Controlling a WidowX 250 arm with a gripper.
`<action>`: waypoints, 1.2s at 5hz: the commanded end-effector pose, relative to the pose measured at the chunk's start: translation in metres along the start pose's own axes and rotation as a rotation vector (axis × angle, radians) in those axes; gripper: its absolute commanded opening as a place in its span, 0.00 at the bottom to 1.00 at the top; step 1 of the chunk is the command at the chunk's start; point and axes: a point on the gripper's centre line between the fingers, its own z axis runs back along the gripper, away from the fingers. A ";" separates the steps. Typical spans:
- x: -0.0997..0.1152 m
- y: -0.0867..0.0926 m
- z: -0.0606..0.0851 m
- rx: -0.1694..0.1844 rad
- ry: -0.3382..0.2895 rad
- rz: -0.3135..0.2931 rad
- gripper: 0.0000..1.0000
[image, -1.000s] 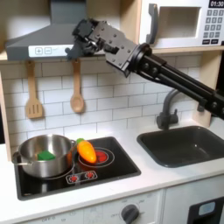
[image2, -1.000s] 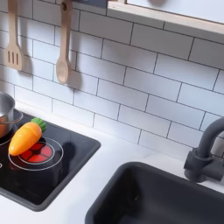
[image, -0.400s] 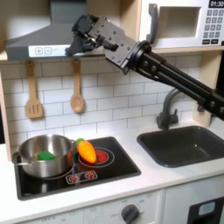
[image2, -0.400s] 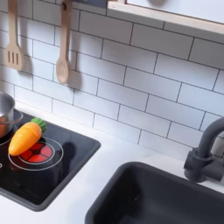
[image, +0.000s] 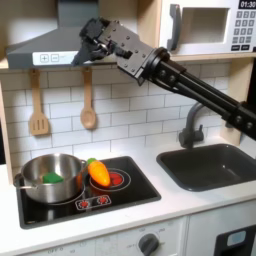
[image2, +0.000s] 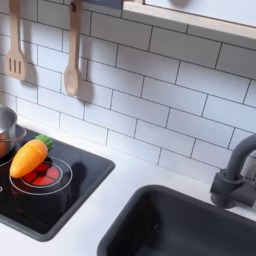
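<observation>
— That gripper (image: 88, 48), upper left in the first exterior view, looks like matt black plastic with dull metal bits.

— And the carrot (image2: 27, 157), at the left in the second exterior view? Smooth orange plastic with a slight sheen.

— The pot (image: 52, 178) is shiny brushed metal. The stovetop (image2: 70, 185) under it is glossy black, nearly glass-like.

— Both hanging pieces, spatula (image: 38, 104) and spoon (image: 88, 100), are plain unvarnished wood.

— The wall tiles (image2: 150, 100) are glossy white, and the sink (image: 215, 165) and faucet (image2: 232, 175) are dark, matt.

— The countertop (image: 190, 205) is smooth, matt white.
</observation>
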 end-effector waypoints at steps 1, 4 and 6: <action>-0.002 0.005 -0.007 0.014 0.010 -0.008 0.00; -0.002 0.003 -0.007 0.018 0.008 -0.024 0.00; -0.009 0.002 -0.012 0.019 0.030 -0.033 0.00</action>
